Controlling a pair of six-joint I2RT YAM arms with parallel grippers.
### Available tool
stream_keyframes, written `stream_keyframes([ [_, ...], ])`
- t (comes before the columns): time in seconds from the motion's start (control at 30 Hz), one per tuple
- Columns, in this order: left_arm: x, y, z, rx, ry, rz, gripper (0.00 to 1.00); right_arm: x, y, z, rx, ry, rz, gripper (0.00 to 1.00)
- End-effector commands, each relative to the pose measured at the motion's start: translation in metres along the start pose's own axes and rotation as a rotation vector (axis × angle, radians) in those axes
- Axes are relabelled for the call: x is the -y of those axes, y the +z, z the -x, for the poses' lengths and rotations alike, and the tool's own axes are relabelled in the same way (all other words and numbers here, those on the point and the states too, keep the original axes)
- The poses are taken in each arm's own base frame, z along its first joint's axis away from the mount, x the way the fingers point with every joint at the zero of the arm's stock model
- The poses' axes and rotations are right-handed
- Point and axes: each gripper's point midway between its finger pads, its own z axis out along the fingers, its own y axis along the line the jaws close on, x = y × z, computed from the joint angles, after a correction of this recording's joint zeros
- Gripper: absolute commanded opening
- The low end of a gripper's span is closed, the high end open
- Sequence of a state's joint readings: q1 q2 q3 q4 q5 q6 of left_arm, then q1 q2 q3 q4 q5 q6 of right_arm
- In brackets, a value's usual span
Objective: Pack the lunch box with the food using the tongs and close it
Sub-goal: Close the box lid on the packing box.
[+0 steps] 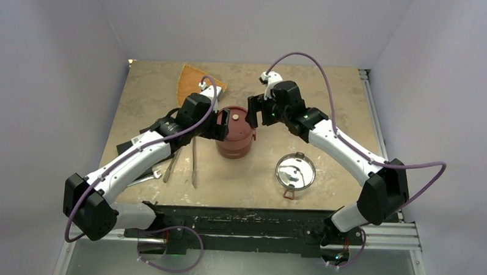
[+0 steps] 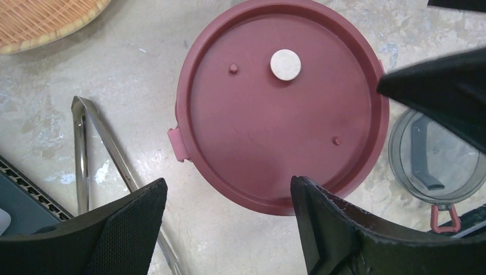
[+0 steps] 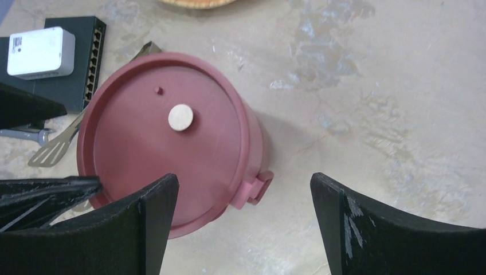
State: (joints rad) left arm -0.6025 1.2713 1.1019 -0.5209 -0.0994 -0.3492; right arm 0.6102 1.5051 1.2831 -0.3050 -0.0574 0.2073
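Note:
The dark-red lunch box [image 1: 235, 137] stands stacked at mid-table with a flat red disc lid [image 2: 281, 114] on top. A white round knob sits on that lid [image 3: 166, 137] and shows in the right wrist view too. My left gripper [image 2: 226, 189] hovers open at the box's left side, holding nothing. My right gripper [image 3: 243, 180] hangs open at the box's right side, over its side handle [image 3: 258, 188]. The tongs [image 1: 194, 163] lie flat on the table left of the box [image 2: 86, 137]. The smoky clear top lid [image 1: 295, 170] rests to the right.
An orange fan-shaped tray [image 1: 194, 81] lies behind the box. A black network switch [image 3: 74, 69] with a white box [image 3: 41, 51] on it sits at the table's left, next to a slotted metal spatula [image 3: 51, 150]. The table's back right corner is bare.

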Motion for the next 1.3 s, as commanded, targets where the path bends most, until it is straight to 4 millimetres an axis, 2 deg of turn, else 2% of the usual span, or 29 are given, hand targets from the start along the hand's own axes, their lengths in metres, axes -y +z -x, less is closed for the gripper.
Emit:
stream_keyframes([
  [0.0,-0.004,0.003,0.017,0.057,0.016,0.031,0.79,-0.009,-0.004,-0.002,0.011,0.05,-0.035,0.89],
  [0.13,-0.008,0.009,0.01,0.042,0.017,0.048,0.8,-0.026,0.003,-0.009,-0.006,0.03,-0.026,0.89],
  [0.23,-0.012,0.014,0.001,0.019,0.019,0.066,0.79,-0.031,0.008,-0.019,-0.032,0.022,-0.051,0.89],
  [0.4,-0.021,0.019,-0.017,-0.018,0.011,0.099,0.79,-0.025,0.011,-0.047,-0.094,0.037,-0.134,0.89],
  [0.53,-0.024,0.021,-0.033,-0.046,-0.012,0.11,0.79,-0.023,0.009,-0.069,-0.128,0.027,-0.134,0.89],
  [0.7,-0.03,0.028,-0.06,-0.092,-0.044,0.124,0.79,-0.016,0.012,-0.105,-0.191,0.02,-0.134,0.89],
  [0.77,-0.033,0.029,-0.07,-0.11,-0.057,0.139,0.79,-0.017,0.015,-0.121,-0.219,0.125,-0.149,0.88],
  [0.93,-0.036,0.034,-0.088,-0.138,-0.084,0.143,0.77,-0.019,0.016,-0.16,-0.305,0.173,-0.124,0.85],
  [1.03,-0.039,0.037,-0.091,-0.148,-0.087,0.16,0.76,-0.02,0.017,-0.163,-0.309,0.196,-0.123,0.85],
  [1.27,-0.036,0.045,-0.079,-0.128,-0.095,0.154,0.76,-0.024,0.021,-0.146,-0.274,0.213,-0.121,0.85],
])
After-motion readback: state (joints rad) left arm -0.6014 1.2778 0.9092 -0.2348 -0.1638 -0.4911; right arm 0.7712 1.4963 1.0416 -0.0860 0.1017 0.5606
